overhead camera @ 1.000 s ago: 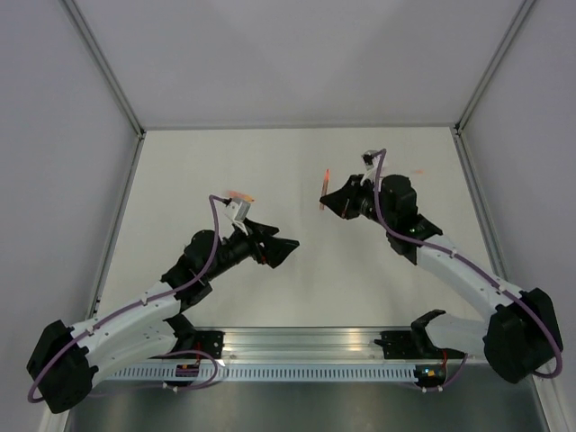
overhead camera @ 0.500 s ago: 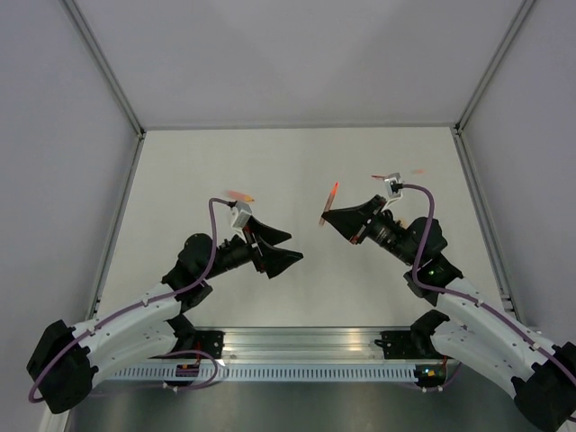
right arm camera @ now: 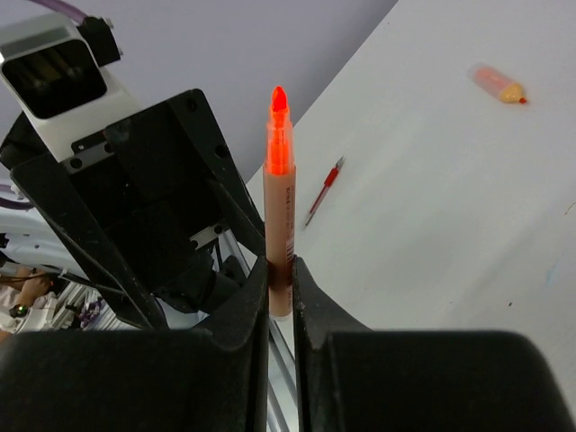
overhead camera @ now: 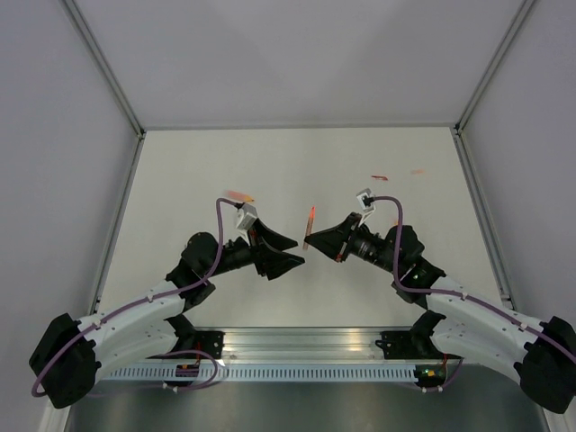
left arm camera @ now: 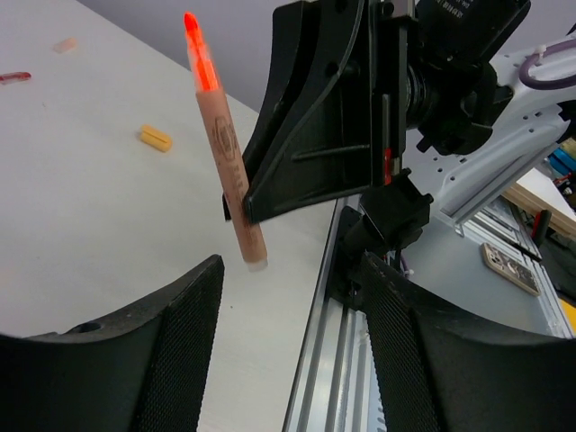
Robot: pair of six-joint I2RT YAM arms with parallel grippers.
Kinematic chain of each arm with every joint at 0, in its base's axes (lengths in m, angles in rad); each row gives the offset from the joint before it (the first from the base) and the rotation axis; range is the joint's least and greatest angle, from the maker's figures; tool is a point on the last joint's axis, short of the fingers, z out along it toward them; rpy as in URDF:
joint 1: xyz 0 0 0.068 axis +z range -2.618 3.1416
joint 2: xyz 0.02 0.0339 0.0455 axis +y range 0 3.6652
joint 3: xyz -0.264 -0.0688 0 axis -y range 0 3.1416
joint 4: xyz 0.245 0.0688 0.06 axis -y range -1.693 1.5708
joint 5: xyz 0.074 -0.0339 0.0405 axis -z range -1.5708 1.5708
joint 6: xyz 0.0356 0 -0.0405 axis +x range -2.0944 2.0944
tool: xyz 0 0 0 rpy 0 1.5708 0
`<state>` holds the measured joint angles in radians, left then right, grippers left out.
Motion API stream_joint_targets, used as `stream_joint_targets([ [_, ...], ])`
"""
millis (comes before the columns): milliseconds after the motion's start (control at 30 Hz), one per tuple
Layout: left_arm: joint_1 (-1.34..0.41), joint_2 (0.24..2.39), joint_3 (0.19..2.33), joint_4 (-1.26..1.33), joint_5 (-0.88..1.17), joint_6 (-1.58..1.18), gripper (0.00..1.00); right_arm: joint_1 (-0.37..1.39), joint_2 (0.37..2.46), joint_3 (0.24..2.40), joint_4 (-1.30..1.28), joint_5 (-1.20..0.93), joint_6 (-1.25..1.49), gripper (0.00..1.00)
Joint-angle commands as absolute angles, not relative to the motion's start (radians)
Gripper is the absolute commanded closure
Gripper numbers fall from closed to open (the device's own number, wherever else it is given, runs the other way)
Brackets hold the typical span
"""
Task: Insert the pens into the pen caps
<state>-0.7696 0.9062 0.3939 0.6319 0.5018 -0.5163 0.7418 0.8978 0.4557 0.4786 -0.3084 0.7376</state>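
Clamping orange pen (overhead camera: pixel 309 221) over table (overhead camera: pixel 270 171) centre, right end effector (overhead camera: pixel 311 240), left end effector (overhead camera: pixel 298 253) agape beside

Moved: right hand (overhead camera: pixel 310 243) carried its orange pen (overhead camera: pixel 309 223) from farther back over the desk (overhead camera: pixel 207 162) to centre, ending close before the left hand (overhead camera: pixel 299 251). Altered: left hand, whose jaws drew partly together. Uncovered: red pen (overhead camera: pixel 380 177) on the far desk, once the arm left.

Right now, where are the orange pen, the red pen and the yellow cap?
orange pen (right arm camera: pixel 280 211): right wrist view, barrel middle.
red pen (right arm camera: pixel 324 192): right wrist view, its middle.
yellow cap (left arm camera: pixel 155 138): left wrist view, its middle.
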Motion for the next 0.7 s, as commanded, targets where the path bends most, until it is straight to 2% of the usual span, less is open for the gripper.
stream_joint_targets([
  [0, -0.769, 0.913, 0.41, 0.695, 0.534, -0.518, 0.34, 0.799, 0.928, 0.439, 0.594, -0.255, 0.746, 1.0],
  [333, -0.767, 0.959, 0.442, 0.666, 0.561, -0.523, 0.4, 0.879, 0.98, 0.474, 0.646, -0.184, 0.716, 1.0],
  [467, -0.767, 0.939, 0.439, 0.663, 0.568, -0.52, 0.49, 0.893, 0.979, 0.488, 0.626, -0.164, 0.703, 1.0],
  [533, -0.767, 0.936, 0.437, 0.663, 0.568, -0.52, 0.57, 0.894, 0.985, 0.491, 0.621, -0.161, 0.703, 1.0],
  [667, -0.767, 0.933, 0.442, 0.658, 0.572, -0.523, 0.61, 0.897, 0.992, 0.485, 0.629, -0.146, 0.703, 1.0],
])
